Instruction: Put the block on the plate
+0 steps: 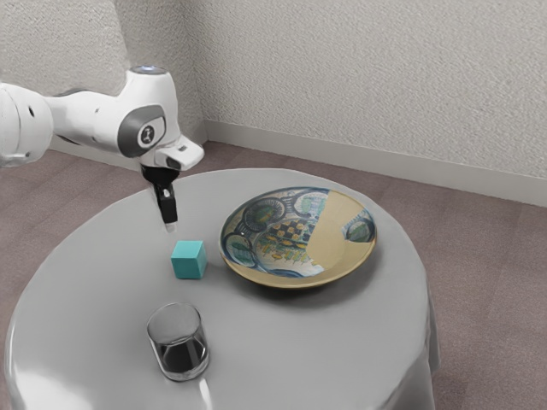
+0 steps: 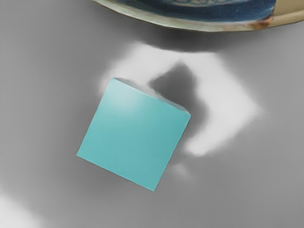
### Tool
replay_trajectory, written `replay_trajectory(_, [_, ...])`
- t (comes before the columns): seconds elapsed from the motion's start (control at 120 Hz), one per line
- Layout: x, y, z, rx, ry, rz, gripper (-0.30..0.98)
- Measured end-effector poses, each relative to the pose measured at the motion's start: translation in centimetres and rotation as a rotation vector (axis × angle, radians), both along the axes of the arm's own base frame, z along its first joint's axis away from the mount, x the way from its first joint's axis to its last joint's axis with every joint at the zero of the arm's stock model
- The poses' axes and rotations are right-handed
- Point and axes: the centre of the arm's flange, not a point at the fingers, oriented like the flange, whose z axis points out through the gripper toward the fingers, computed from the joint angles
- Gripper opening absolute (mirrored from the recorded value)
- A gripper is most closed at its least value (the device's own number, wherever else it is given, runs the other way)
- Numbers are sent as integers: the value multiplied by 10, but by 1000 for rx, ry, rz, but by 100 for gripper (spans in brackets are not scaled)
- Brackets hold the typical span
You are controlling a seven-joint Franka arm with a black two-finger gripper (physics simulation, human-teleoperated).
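Claw (image 1: 171,227) hanging over the table (image 1: 102,256), block (image 1: 189,260) on the tabletop below.
On a clock face centred on the block in the exterior view, the claw hangs toward eleven, pointing down, apart from the block; the plate (image 1: 342,243) lies toward three, the glass (image 1: 178,342) toward six. The arm (image 1: 94,115) reaches in from nine, cut off at the frame's edge. I cannot tell how far open the claw is; it has hold of nothing visible. The wrist view crops the plate to part of its rim; the glass's dark lower part may be liquid.
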Motion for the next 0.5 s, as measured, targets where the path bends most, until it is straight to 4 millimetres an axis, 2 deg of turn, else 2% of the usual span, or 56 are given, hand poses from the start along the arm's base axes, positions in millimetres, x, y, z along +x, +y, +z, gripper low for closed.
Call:
replay_trajectory(0.1, [7,5,-12,-5,-20,-63,69])
replay_trajectory(0.5, [23,4,-67,-28,7,-217,69])
